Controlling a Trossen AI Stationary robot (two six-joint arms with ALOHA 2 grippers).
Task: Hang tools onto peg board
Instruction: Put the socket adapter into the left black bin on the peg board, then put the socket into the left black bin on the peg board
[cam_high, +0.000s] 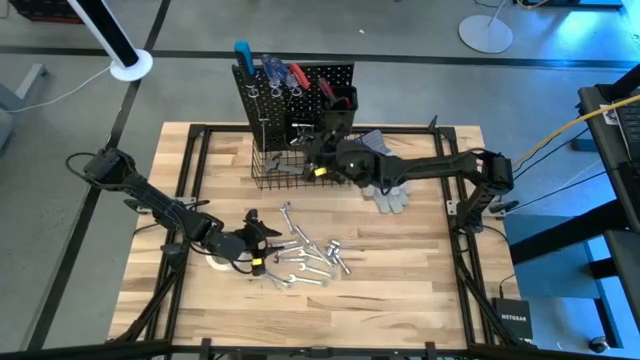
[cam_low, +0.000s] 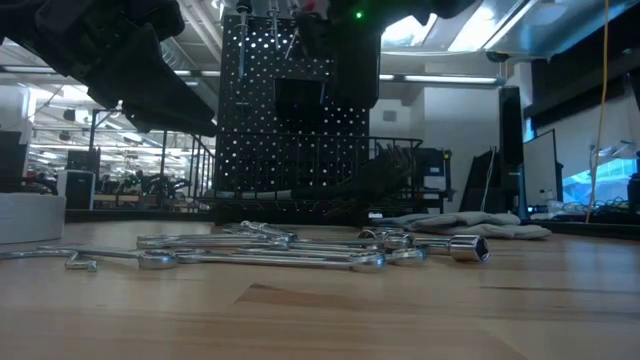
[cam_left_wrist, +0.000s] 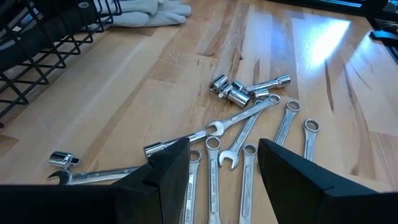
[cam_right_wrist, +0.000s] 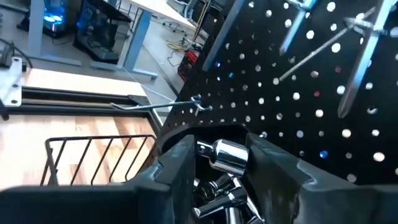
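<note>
The peg board (cam_high: 300, 85) stands upright at the table's far edge, with blue- and red-handled tools (cam_high: 275, 70) hung on it and a black wire basket (cam_high: 275, 165) at its base. My right gripper (cam_right_wrist: 221, 168) reaches level at the board (cam_right_wrist: 311, 93), its fingers holding a silver socket (cam_right_wrist: 225, 155) above other sockets (cam_right_wrist: 221, 196) in a black bin. A pile of silver wrenches and sockets (cam_high: 310, 260) lies flat on the table. My left gripper (cam_left_wrist: 224, 180) hovers open just left of the pile (cam_left_wrist: 242, 137), with nothing between its fingers. My right gripper's fingers come level from the table's right side and hold the silver socket (cam_right_wrist: 242, 155) above the bin's heap. It touches both fingers.
Grey work gloves (cam_high: 385, 190) lie on the table right of the basket, under my right arm. A white roll (cam_high: 216, 262) sits beside my left gripper. Bare wood lies at the near and right parts of the table (cam_high: 420, 290).
</note>
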